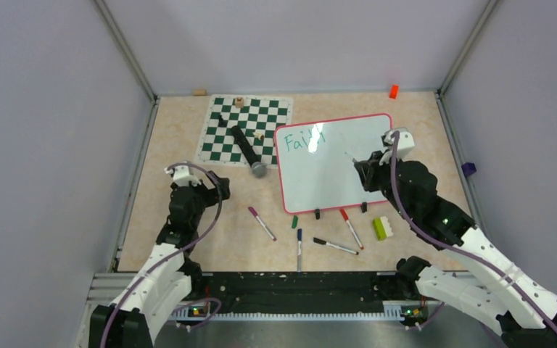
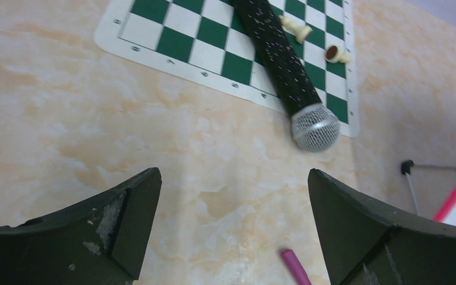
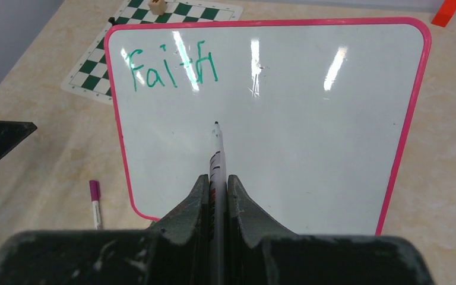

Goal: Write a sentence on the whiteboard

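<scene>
A: Wide shot first: tan table (image 1: 188, 196), whiteboard (image 1: 326, 181) right of centre, its left edge just beside the chess mat (image 1: 221, 138) at back-left.

B: Yep, and the R arm's busy. Elbow folded near the front-right corner, forearm reaching in over the board's right side. L arm moving at the left, wrist tipped down at bare table.

A: Mic (image 1: 246, 151) sprawled across the mat, head poking past its near edge. Not in play.

B: Grippers: right gripper (image 3: 217, 189) pressed tight on a marker (image 3: 217, 148), barrel sticking straight out btwn the fingers. Left gripper (image 2: 233, 178) spread wide, nothing in it.

A: So where's the sentence (image 3: 169, 66)?

B: Just "Faith," teal, top-left corner of the board. Rest is blank, so I'd call it early: mid-writing, next word due.

A: Nib's over the middle of the board, below and right of that word. Touching? Can't say from the wrist cam, and the glare doesn't help.

B: Next move, imo: carry the nib to a start pt for the next word, press lightly, keep strokes small so the board doesn't slide.
</scene>
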Available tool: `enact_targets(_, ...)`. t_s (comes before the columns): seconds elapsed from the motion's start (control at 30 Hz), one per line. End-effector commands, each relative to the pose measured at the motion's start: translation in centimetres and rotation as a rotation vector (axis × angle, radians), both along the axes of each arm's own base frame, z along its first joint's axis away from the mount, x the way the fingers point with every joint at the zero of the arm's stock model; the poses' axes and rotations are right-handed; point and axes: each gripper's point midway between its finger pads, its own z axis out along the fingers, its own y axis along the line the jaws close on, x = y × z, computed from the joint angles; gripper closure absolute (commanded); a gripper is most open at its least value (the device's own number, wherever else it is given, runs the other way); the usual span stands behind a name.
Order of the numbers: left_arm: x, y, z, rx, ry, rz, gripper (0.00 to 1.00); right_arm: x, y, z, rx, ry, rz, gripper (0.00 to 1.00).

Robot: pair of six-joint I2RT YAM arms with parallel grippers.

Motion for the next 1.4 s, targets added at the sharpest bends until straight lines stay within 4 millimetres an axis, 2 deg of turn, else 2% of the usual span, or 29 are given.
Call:
enact_targets(0.0, 0.5, -4.4, 0.8, -0.039, -0.024, -0.242, 0.01, -0.5, -0.6, -0.7, -0.009, 0.002, 0.005, 1.00)
enact_targets(0.2, 0.4, -8.0, 1.4, 0.014, -0.066, -0.373, 0.01, -1.2, -0.9, -2.5, -0.034, 0.034, 0.014, 1.00)
enact_targets(0.37, 0.7, -7.0, 2.1, -0.091, -0.085, -0.271, 0.01, -1.4, -0.8, -3.0, -0.025, 0.047, 0.023, 1.00)
enact_targets(0.47, -0.3, -9.0, 3.3, -0.136, -0.176, -0.400, 0.01, -1.4, -0.5, -3.7, -0.030, 0.057, 0.034, 1.00)
enact_targets(0.53, -0.9, -10.6, 3.4, -0.139, -0.181, -0.508, 0.02, -1.3, -0.2, -4.1, -0.036, 0.068, 0.043, 1.00)
enact_targets(0.63, -0.9, -12.5, 3.2, -0.123, -0.151, -0.633, 0.06, -1.1, 0.0, -4.3, -0.045, 0.080, 0.045, 1.00)
enact_targets(0.77, -0.1, -14.9, 3.4, -0.155, -0.142, -0.753, 0.10, -0.2, -0.1, -3.3, -0.050, 0.062, 0.010, 1.00)
enact_targets(0.97, 1.2, -16.6, 4.1, -0.178, -0.190, -0.838, 0.09, 2.1, 1.0, -1.7, -0.097, 0.105, -0.019, 1.00)
enact_targets(1.1, 2.1, -17.9, 4.3, -0.201, -0.203, -0.909, 0.09, 3.4, 1.1, 0.9, -0.043, 0.066, -0.004, 1.00)
enact_targets(1.37, 3.7, -20.1, 4.0, -0.263, -0.253, -1.022, 0.11, 6.0, -0.6, 2.4, 0.013, 0.061, -0.029, 1.00)
